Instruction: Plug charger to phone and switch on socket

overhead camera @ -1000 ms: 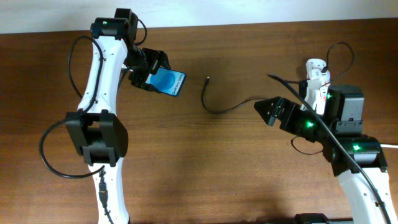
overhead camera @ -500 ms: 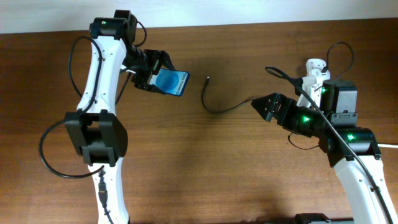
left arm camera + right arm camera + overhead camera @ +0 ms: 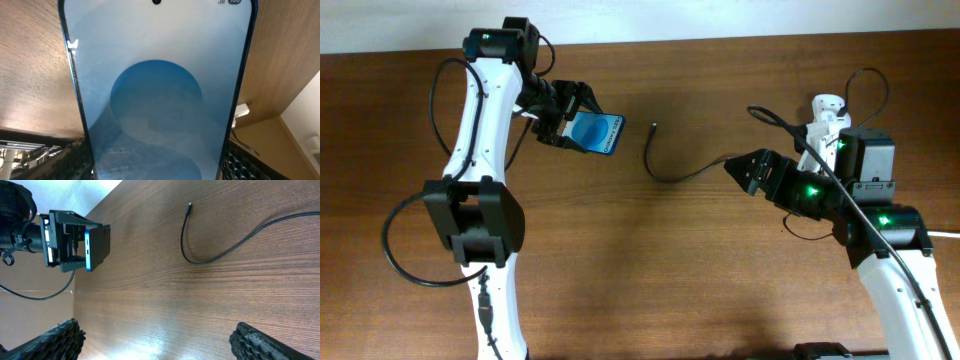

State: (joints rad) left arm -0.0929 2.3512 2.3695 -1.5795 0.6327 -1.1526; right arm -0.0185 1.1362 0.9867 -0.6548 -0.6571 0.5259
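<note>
My left gripper (image 3: 570, 120) is shut on the phone (image 3: 597, 132), holding it above the table at the back left, blue screen up, tilted. The phone fills the left wrist view (image 3: 157, 100) and shows edge-on in the right wrist view (image 3: 97, 247). The charger (image 3: 665, 170) is a thin black cable curving on the table, its plug tip (image 3: 652, 127) a short way right of the phone; it also shows in the right wrist view (image 3: 200, 260). My right gripper (image 3: 745, 172) is open and empty, near the cable's middle. The socket (image 3: 827, 118) lies at the back right, partly hidden by the right arm.
The brown wooden table (image 3: 640, 260) reaches a pale wall at the back. Black robot cables loop beside the left arm (image 3: 405, 250) and above the right arm (image 3: 865, 85).
The left gripper moved the phone slightly right, toward the plug tip. The right arm barely moved. In the last half second nothing moved.
</note>
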